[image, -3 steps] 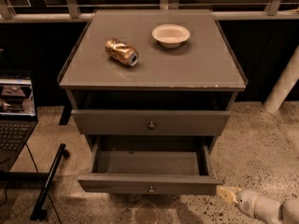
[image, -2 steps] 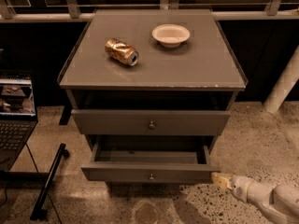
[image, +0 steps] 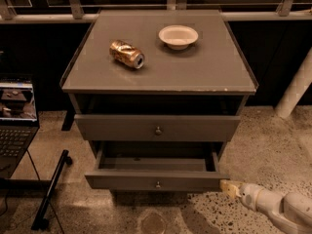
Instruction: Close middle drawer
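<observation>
The middle drawer [image: 122,180] is the lower of the two grey fronts I see. It stands partly pulled out, its shallow grey box is empty, and its small round knob [image: 157,185] is at the centre. My gripper [image: 228,187] reaches in from the lower right on a white arm. Its yellowish tip is at the right end of the drawer's front. The drawer above [image: 117,127] sits nearly flush with the cabinet.
A crushed gold can [image: 126,54] and a white bowl [image: 178,36] lie on the cabinet top. An open laptop [image: 17,116] stands at the left, with a black stand leg [image: 51,189] on the floor beside it. A white post [image: 295,89] rises at the right.
The middle drawer has slid further into the cabinet. My gripper has moved with its front, toward the cabinet.
</observation>
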Tool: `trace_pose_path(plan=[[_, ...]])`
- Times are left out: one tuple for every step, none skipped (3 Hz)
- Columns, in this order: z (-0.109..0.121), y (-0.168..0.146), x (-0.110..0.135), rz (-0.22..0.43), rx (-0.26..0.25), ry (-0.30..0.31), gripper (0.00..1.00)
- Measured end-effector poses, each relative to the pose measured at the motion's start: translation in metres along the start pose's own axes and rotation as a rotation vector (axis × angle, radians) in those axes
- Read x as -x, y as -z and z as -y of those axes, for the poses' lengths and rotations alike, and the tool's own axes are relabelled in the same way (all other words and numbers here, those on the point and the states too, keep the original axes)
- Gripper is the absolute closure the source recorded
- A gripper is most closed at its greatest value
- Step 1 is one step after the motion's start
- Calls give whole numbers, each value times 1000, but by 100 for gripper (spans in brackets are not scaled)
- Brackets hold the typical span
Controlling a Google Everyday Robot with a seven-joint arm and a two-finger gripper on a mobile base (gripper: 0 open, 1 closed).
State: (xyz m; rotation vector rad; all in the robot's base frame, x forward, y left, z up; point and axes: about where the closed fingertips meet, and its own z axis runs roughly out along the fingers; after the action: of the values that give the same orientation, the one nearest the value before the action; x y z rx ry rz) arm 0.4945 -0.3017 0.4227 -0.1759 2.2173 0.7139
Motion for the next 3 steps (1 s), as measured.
trace_pose_path(plan=[[10,-17,4,-8,-7,-5,100],[18,-37,15,-14,-6,2,100],[20,-56,34,-1,-2,23,100]])
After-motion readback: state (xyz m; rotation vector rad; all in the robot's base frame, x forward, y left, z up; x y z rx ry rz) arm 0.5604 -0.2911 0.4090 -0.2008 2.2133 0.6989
